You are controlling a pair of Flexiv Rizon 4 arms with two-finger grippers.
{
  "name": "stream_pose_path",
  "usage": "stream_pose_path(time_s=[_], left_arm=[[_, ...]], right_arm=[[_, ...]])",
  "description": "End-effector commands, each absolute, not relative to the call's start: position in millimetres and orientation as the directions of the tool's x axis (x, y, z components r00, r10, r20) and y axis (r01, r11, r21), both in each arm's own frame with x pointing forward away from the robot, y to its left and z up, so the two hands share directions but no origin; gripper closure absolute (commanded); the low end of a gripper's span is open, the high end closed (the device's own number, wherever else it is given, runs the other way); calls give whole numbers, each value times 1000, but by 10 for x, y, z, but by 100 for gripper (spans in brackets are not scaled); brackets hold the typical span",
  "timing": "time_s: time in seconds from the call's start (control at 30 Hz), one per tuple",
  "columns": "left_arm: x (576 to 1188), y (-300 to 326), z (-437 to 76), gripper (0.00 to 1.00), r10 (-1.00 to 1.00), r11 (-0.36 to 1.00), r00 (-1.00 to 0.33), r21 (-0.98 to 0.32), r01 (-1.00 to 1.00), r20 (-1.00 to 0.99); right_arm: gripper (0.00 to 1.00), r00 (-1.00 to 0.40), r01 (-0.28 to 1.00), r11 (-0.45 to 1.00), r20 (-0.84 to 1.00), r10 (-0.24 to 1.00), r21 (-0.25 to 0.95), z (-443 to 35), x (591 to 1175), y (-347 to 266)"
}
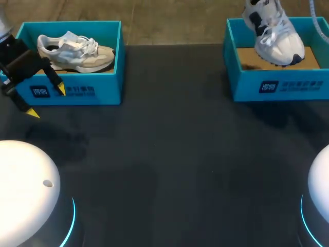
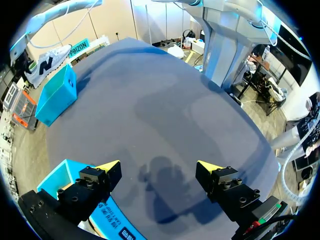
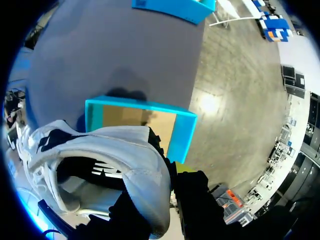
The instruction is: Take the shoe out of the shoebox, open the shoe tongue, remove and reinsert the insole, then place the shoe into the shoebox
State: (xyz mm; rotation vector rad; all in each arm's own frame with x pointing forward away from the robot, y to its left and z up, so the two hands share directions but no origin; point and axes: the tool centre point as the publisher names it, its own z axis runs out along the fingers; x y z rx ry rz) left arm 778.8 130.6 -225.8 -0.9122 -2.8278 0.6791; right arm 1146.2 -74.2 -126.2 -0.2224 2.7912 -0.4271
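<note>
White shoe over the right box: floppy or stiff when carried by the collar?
Probably light: the right pincer carries the white shoe by its heel collar alone. The upper looks soft, so the collar may fold or slip. It hangs toe-down over the right shoebox, so it could swing.

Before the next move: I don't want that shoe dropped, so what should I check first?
1. Right gripper shut on the white shoe: ok, the heel end sits between its fingers.
2. White shoe lifted over the right shoebox: ok; whether it is fully clear of the rim, cannot tell.
3. Left gripper free to help: ok, open and holding nothing.
4. Left gripper near the white shoe: not ok, it is in front of the left shoebox.
5. Tongue opened, insole seated: cannot tell.
</note>
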Motion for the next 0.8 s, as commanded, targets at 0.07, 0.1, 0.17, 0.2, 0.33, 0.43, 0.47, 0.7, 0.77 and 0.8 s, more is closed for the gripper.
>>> stream_pose_path(time_s=[0.07, 0.1, 0.17, 0.2, 0.33, 0.43, 0.47, 0.7, 0.77, 0.8], left_arm=[[7781, 1311, -2261, 0, 575, 723, -817, -438, 534, -46], [7781, 1311, -2261, 0, 575, 723, -817, -438, 534, -46], [7781, 1311, -2261, 0, 575, 723, -817, -438, 534, -46], [7781, 1311, -2261, 0, 575, 723, -817, -438, 534, -46], [7781, 1311, -2261, 0, 575, 723, -817, -438, 534, -46], [7781, 1311, -2261, 0, 575, 723, -817, -438, 534, -46], [7781, 1311, -2261, 0, 575, 723, -817, -438, 534, -46], [7781, 1311, -2261, 0, 575, 723, -817, -438, 534, -46], [7781, 1311, -2261, 0, 575, 723, -817, -438, 534, -46], [7781, 1311, -2261, 0, 575, 723, -817, -438, 534, -46]], right_arm=[[100, -944, -106, 943, -265, -195, -315, -1235, 11489, -732], [100, -944, -106, 943, -265, -195, -315, -1235, 11489, -732], [100, -948, -82, 953, -273, -164, -291, -1250, 11516, -763], [100, -948, -63, 957, -282, -146, -283, -1263, 11552, -814], [100, -950, -24, 944, -285, -124, -328, -1282, 11760, -1013], [100, -948, 20, 947, -307, -83, -320, -1314, 11882, -1177], [100, -943, 15, 948, -321, -92, -317, -1322, 11915, -1222], [100, -951, 87, 946, -310, -14, -311, -1412, 12016, -1477], [100, -955, 131, 942, -295, 36, -309, -1445, 11984, -1537], [100, -958, 182, 925, -270, 91, -334, -1460, 11939, -1581]])
